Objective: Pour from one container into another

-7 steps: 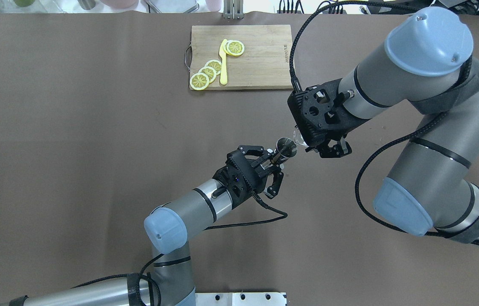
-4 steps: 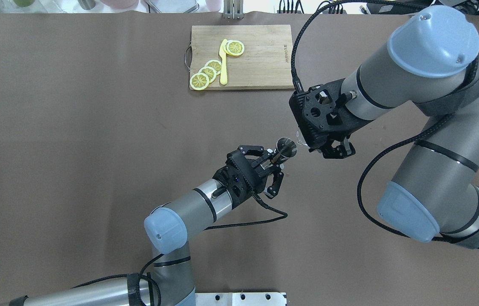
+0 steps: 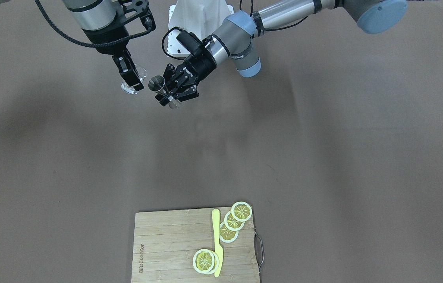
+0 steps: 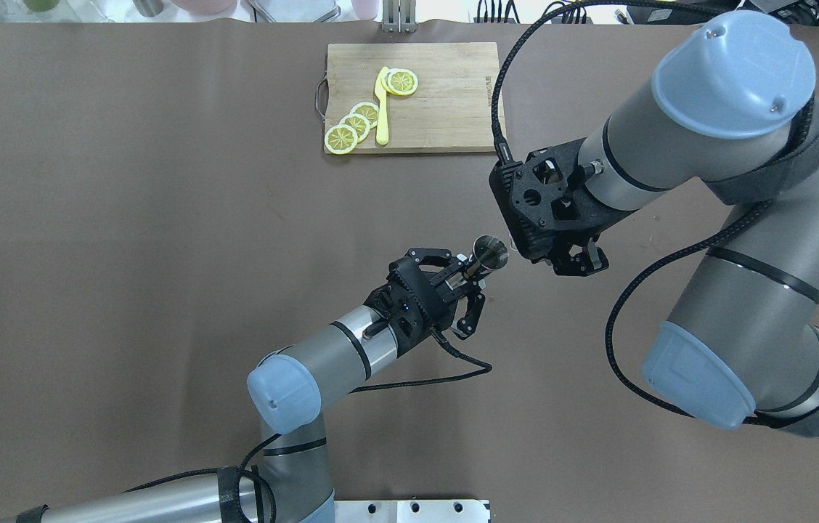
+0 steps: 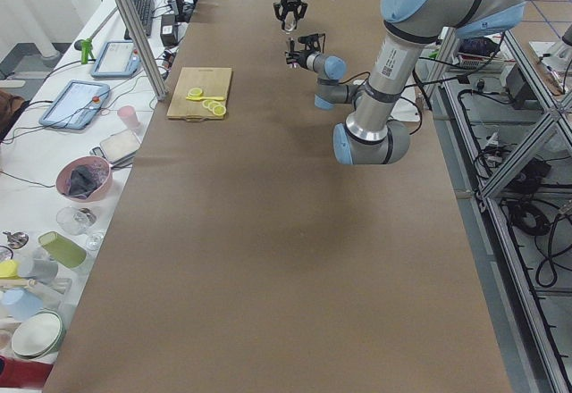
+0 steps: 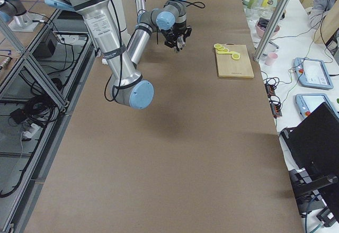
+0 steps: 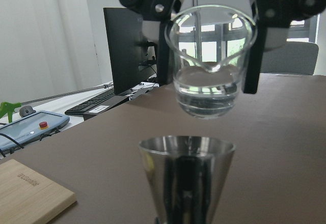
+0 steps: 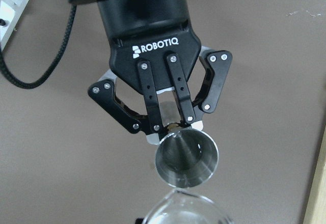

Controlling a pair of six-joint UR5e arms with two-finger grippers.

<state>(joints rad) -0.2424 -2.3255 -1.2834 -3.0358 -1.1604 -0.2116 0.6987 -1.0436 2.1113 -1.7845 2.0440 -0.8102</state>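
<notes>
- Brown cloth covers the table [image 4: 126,254]; it lies bare beneath the jigger [image 4: 489,252], so anything that misses lands there.
- Far side of the jigger, well apart: the cutting board [image 4: 446,109] with lemon slices [image 4: 341,139] and a yellow knife [image 4: 382,109]. None of it takes part in the pour.
- Just left of the jigger: my left gripper [image 4: 463,278], jaws drawn narrow and clamped on its waist. I hold it mouth up and, as I judge it, clear of the table.
- The jigger itself is steel with a small mouth, and the right wrist view shows no liquid inside. I take it as the receiver.
- Just right of the jigger's mouth and above it, not touching: the glass [image 7: 209,81], near upright, clear liquid in its lower part, pouring lip turned toward the jigger. No stream shows.
- Right of the jigger: my right gripper [image 3: 130,76], jaws closed on the glass from two sides.
- Hazard 1: the lip hangs beside the mouth and not over it, so tipping now would likely send liquid past the rim.
- Hazard 2: a fast tilt could overshoot or overfill so small a cup.
- Hazard 3: rim contact could twist the jigger in my pinch, or the smooth glass could slip as it tilts.
</notes>
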